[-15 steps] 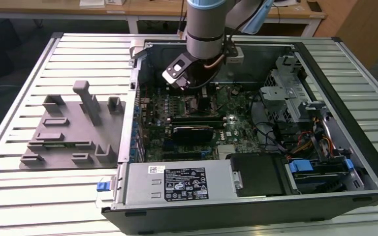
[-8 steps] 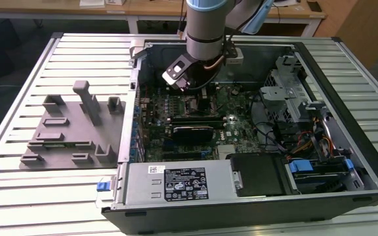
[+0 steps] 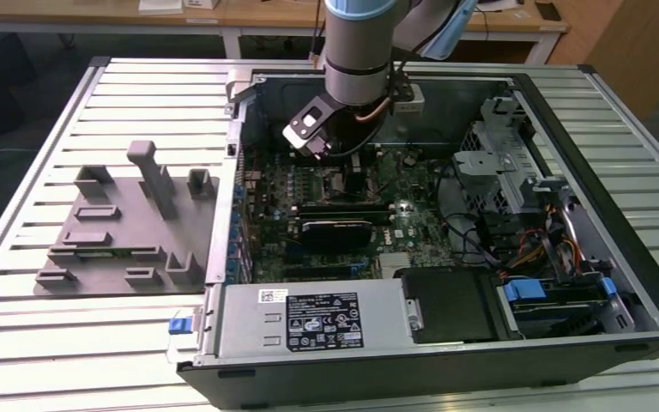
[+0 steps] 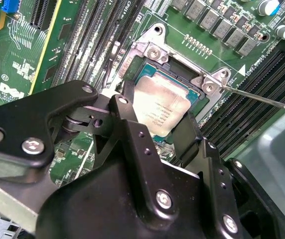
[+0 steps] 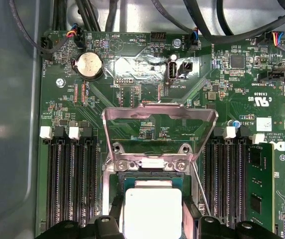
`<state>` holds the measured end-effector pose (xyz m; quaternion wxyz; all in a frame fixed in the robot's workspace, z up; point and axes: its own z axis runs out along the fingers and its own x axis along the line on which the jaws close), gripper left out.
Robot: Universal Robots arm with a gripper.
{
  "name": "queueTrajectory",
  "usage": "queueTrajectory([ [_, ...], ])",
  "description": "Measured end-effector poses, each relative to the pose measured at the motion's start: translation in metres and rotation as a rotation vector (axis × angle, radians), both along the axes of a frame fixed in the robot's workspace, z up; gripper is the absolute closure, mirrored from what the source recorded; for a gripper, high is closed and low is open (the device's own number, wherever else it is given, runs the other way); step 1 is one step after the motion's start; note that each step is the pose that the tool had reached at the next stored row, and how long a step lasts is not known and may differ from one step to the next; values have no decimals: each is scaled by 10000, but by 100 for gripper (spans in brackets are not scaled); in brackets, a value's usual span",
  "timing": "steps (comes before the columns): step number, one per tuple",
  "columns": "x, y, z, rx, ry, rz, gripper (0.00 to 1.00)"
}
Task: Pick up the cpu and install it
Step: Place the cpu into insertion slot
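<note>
The cpu (image 4: 160, 109) (image 5: 152, 211), a small silvery square chip, lies level in the dark socket frame (image 4: 152, 55) on the green motherboard. My gripper (image 4: 156, 113) (image 5: 153, 215) straddles it, one black finger (image 4: 127, 99) against one edge and the other finger (image 4: 187, 134) against the opposite edge, shut on the chip. The socket's metal cover plate (image 5: 160, 119) stands flipped up behind the chip. Its thin lever (image 4: 262, 97) sticks out to the side. In the exterior view my gripper (image 3: 347, 167) reaches down into the open computer case and covers the chip.
The case walls (image 3: 650, 283) enclose the board, with a power supply (image 3: 306, 322) and drive bays (image 3: 547, 296) along the near side. Black memory slots (image 5: 70, 179) flank the socket. A grey plastic fixture (image 3: 123, 223) stands on the slatted table at the exterior view's left.
</note>
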<state>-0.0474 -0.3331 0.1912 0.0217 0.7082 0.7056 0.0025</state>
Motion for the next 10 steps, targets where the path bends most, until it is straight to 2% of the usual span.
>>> queueTrajectory([
  [10,7,1,-2,2,-2,0,45],
])
